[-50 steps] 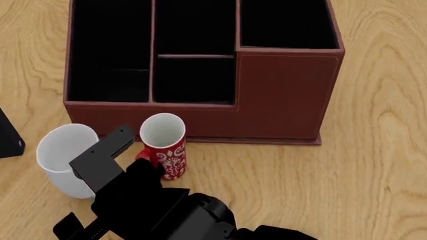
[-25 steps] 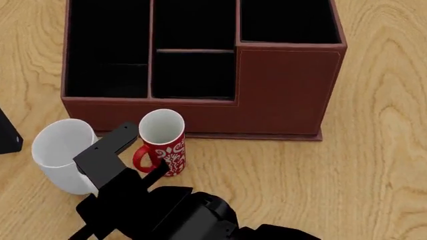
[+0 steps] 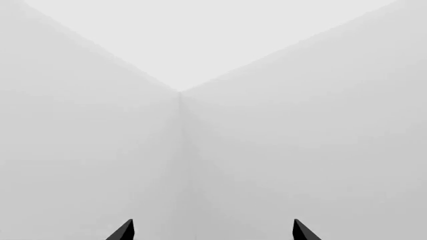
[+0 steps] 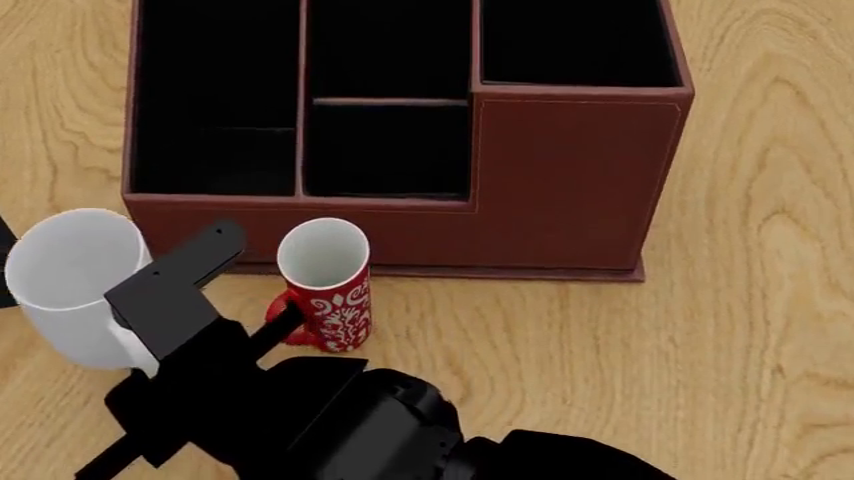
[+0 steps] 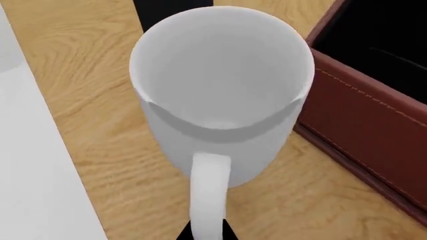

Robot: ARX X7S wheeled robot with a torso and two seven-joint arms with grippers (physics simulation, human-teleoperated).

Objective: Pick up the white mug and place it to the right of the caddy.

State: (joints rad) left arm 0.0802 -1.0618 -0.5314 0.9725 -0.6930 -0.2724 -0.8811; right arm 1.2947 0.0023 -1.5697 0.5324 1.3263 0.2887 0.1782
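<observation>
The white mug (image 4: 70,285) is at the left, in front of the caddy's left front corner. My right gripper (image 4: 134,348) is shut on its loop handle (image 5: 208,192), with the black fingertips on both sides of the handle in the right wrist view (image 5: 210,233). The mug is upright and looks lifted a little off the wooden table. The reddish-brown caddy (image 4: 561,190) stands behind it, and its wall also shows in the right wrist view (image 5: 360,125). My left gripper (image 3: 212,232) is open and empty, facing only pale walls. It is out of the head view.
A slim red mug with a white floral pattern (image 4: 328,290) stands just right of my right gripper, in front of the caddy. A small black box (image 5: 167,7) lies beyond the white mug, at the table's left. Bare wooden table (image 4: 747,330) lies to the right of the caddy.
The white mug has moved left and upward in the head view, carried by my right gripper. It now stands further from the red mug. The red mug and caddy have stayed put.
</observation>
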